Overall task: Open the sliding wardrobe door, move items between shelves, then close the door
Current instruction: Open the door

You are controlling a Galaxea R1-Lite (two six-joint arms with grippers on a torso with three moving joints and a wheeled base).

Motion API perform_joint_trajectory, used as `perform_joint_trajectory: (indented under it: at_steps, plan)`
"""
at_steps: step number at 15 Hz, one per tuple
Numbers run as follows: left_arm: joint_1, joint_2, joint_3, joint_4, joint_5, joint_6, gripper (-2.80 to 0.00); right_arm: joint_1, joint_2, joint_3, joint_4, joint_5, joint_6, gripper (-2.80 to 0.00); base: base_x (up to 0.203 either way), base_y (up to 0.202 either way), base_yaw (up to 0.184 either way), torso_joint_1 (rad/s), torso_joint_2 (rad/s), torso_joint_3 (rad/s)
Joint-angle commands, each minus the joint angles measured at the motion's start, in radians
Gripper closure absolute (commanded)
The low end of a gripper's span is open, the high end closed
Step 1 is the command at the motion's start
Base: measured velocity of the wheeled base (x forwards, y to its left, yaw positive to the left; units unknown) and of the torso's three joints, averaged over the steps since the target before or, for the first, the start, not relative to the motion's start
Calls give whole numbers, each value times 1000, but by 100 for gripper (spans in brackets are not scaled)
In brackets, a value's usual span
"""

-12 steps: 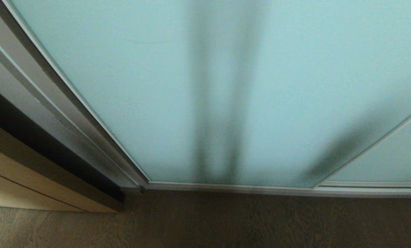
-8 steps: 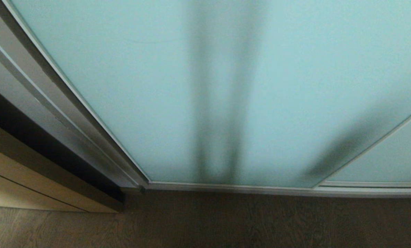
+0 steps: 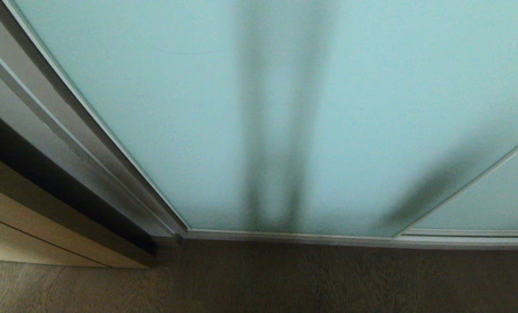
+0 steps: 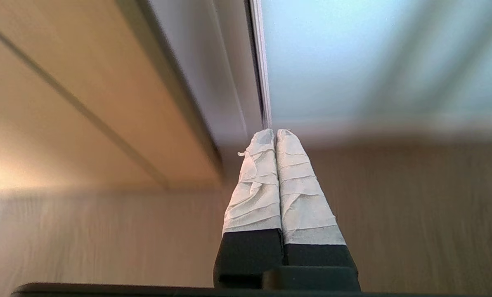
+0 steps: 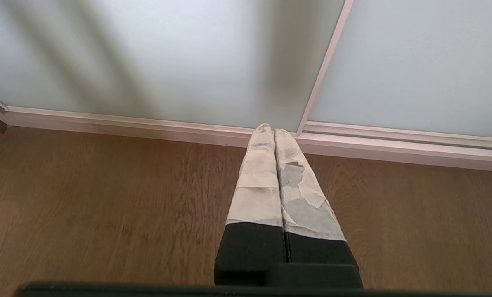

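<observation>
The sliding wardrobe door [image 3: 207, 108], frosted pale aqua glass in a slim silver frame, fills most of the head view and stands closed against the left jamb [image 3: 68, 143]. It also shows in the left wrist view [image 4: 374, 62] and the right wrist view [image 5: 147, 53]. Dark vertical shapes show dimly through the glass. The items and the shelves are hidden behind it. Neither arm is in the head view. My left gripper [image 4: 275, 132] hangs shut and empty above the floor near the door's left frame edge. My right gripper [image 5: 269, 128] is shut and empty, near where two panels overlap.
A second frosted panel [image 3: 493, 200] overlaps at the right. A light tan wooden cabinet front [image 3: 33, 234] juts out at the left, next to the jamb. A silver floor track [image 3: 328, 238] runs along the door's foot. Brown wood floor [image 3: 285, 282] lies before it.
</observation>
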Motion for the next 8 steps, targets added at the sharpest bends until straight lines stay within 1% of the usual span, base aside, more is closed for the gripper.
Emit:
perform_joint_trajectory:
  at_steps: [1, 3, 4, 6, 7, 8]
  plan:
    - [0, 3, -32, -135, -4, 1, 0, 0, -2, 0, 0, 0, 0, 0, 0, 0, 0, 0, 0, 0]
    - [1, 27, -158, -140, -9, 22, 0, 0, -2, 0, 0, 0, 0, 0, 0, 0, 0, 0, 0, 0]
    - [1, 67, -229, -146, -14, 36, 0, 0, -2, 0, 0, 0, 0, 0, 0, 0, 0, 0, 0, 0]
    - [1, 210, -412, -166, -15, 53, 0, 0, -2, 0, 0, 0, 0, 0, 0, 0, 0, 0, 0, 0]
    - [1, 293, -495, -198, -11, 56, 0, 0, -2, 0, 0, 0, 0, 0, 0, 0, 0, 0, 0, 0]
    - [1, 384, -574, -261, 4, 58, 0, 0, -2, 0, 0, 0, 0, 0, 0, 0, 0, 0, 0, 0]
